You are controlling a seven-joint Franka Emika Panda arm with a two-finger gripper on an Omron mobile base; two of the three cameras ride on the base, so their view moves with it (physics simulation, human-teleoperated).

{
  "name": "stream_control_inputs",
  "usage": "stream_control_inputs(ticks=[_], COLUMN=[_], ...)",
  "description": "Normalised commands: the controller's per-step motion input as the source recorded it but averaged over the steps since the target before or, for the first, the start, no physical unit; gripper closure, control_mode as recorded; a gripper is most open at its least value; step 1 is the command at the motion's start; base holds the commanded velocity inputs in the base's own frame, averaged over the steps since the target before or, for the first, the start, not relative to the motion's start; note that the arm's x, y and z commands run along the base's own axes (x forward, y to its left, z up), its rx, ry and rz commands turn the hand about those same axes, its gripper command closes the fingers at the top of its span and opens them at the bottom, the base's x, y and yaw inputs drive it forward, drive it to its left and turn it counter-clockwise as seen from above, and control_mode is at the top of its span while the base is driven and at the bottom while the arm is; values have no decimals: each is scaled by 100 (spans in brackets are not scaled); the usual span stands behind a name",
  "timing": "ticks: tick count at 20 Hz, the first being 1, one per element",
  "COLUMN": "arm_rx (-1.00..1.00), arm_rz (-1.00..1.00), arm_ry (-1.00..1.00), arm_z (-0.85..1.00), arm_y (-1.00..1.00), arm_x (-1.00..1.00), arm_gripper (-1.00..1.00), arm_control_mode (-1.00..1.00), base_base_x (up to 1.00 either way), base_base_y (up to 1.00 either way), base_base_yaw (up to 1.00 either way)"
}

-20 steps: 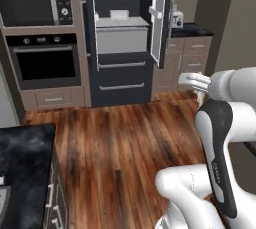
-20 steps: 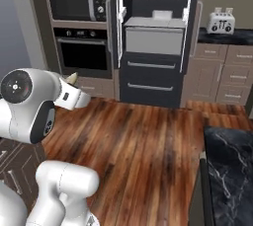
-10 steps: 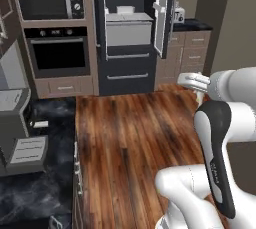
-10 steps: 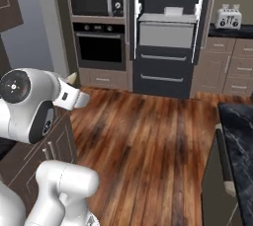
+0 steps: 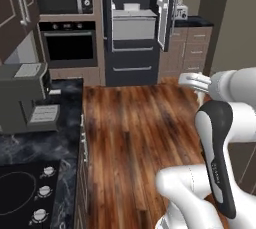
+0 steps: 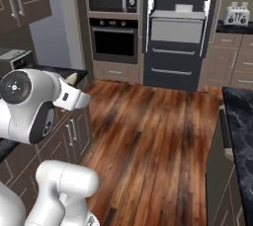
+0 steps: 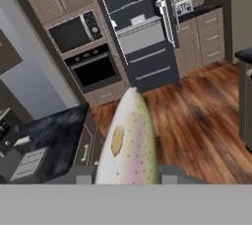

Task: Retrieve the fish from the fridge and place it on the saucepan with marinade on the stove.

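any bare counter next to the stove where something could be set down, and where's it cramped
Bare dark marble counter lies between the stove and the grey coffee machine. A narrow strip runs beside the knobs along the counter's floor-side edge. It is crowded at the far end, where the machine takes most of the width.

Slim pale fish (image 7: 129, 143) in my tool: whitish-grey with a faint pink and yellow-green sheen, fine dark speckles, one orange-tan oval patch. Tall double-door fridge (image 5: 134, 28): dark charcoal, pale grey shelves, silver bar handles. Flat glass cooktop (image 5: 22, 200): black, thin grey ring outlines, small silver knobs. Bench (image 5: 47, 143): black stone with pale marbling. Plank floor (image 6: 153, 136): reddish-brown wood, dark streaked grain. Built-in wall oven (image 6: 114, 40): black.
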Motion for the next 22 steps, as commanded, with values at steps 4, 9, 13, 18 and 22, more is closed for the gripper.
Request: stream_control_inputs(ticks=[4, 9, 13, 18, 22], arm_rx=[0, 0, 0, 0, 0], arm_rz=[0, 0, 0, 0, 0], arm_ry=[0, 0, 0, 0, 0], arm_z=[0, 0, 0, 0, 0], arm_y=[0, 0, 0, 0, 0], arm_x=[0, 0, 0, 0, 0], arm_gripper=[100, 100, 100, 100, 100], arm_control_mode=[100, 100, 100, 100, 100], base_base_x=[-48, -41, -56, -53, -42], base_base_y=[-11, -19, -33, -43, -33], base_base_yaw=[22, 26, 28, 29, 30])
